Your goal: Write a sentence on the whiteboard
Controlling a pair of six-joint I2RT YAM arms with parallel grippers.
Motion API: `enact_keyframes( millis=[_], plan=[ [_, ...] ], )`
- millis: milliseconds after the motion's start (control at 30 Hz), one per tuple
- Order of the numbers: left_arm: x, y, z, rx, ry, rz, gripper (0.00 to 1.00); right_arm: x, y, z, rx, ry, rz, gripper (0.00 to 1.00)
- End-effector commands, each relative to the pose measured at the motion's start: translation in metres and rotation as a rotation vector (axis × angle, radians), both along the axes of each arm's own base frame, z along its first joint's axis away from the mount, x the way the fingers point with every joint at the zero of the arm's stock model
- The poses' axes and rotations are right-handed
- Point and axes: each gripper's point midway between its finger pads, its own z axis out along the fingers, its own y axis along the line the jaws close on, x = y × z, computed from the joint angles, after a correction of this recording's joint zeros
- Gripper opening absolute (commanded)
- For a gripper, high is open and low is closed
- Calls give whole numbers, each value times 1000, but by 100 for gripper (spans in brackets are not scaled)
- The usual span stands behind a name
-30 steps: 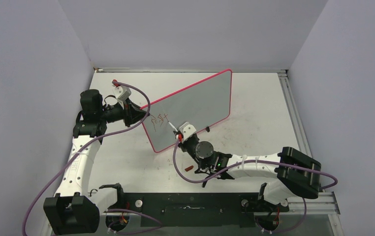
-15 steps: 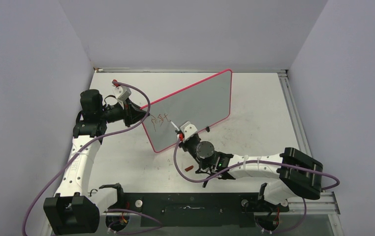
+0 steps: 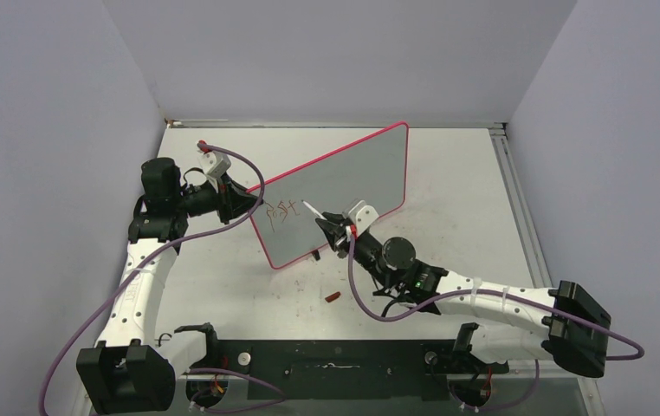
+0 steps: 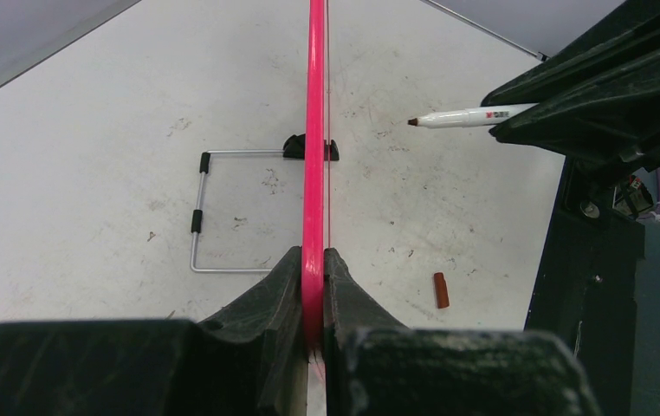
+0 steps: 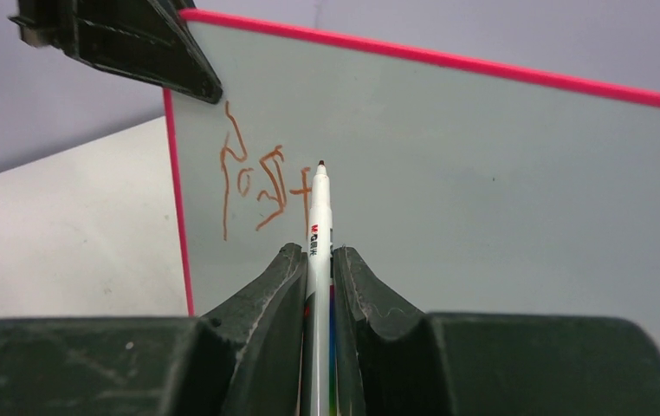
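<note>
1. Left gripper pinched narrow on the left edge of the whiteboard, pink rim between its fingers; the board stands upright on the table, set at an angle across it.
2. Right gripper closed tight on a white marker; its tip points at the board just right of the sentence; the left wrist view shows the tip apart from the surface.
3. One whiteboard; one marker; one red cap lying on the table in front of the board; one short scrawl of a few strokes.
4. Since a second ago the right arm has swung rightward and stretched out; left arm, board and cap unmoved.
</note>
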Motion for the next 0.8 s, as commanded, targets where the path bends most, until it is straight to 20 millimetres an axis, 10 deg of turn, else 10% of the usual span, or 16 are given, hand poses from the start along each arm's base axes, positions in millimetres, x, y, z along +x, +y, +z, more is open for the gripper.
enact_keyframes(
  millis=[0,767],
  plan=[
    [-1,3,-5,23,11,6,0,3,4,-2,-1,47,121,5],
    [1,4,-7,28,31,13,0,38,10,-28,-59,68,82,5]
  ],
)
